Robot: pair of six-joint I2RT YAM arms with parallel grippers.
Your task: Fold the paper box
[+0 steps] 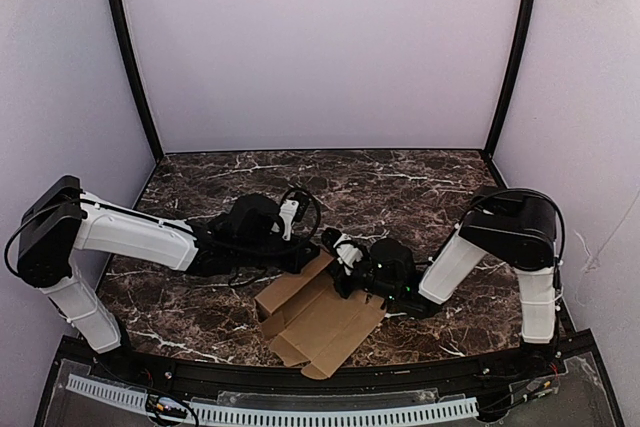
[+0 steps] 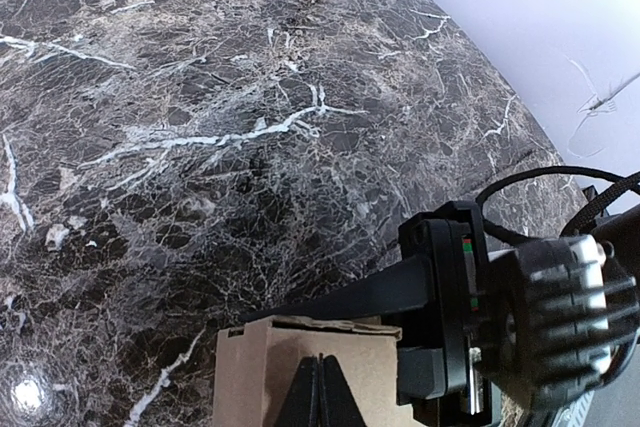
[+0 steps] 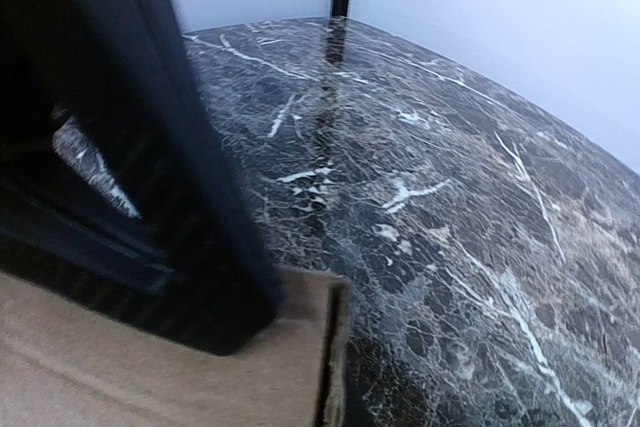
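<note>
The paper box (image 1: 322, 319) lies partly folded near the table's front edge, with a wall raised along its left side. My left gripper (image 1: 305, 252) comes in from the left and is over the box's far side. In the left wrist view its tips (image 2: 318, 387) are shut together against a cardboard panel (image 2: 250, 377). My right gripper (image 1: 338, 272) meets the box from the right. The right gripper's long black finger (image 2: 340, 302) runs along the panel's top edge. In the right wrist view a blurred dark shape (image 3: 150, 147) stands over the cardboard (image 3: 120, 377), hiding the jaws.
The dark marble table (image 1: 400, 187) stretches back to white walls with black corner posts (image 1: 510, 57). A perforated white rail (image 1: 300, 412) runs along the near edge. Black cables loop above the left wrist (image 1: 300, 202).
</note>
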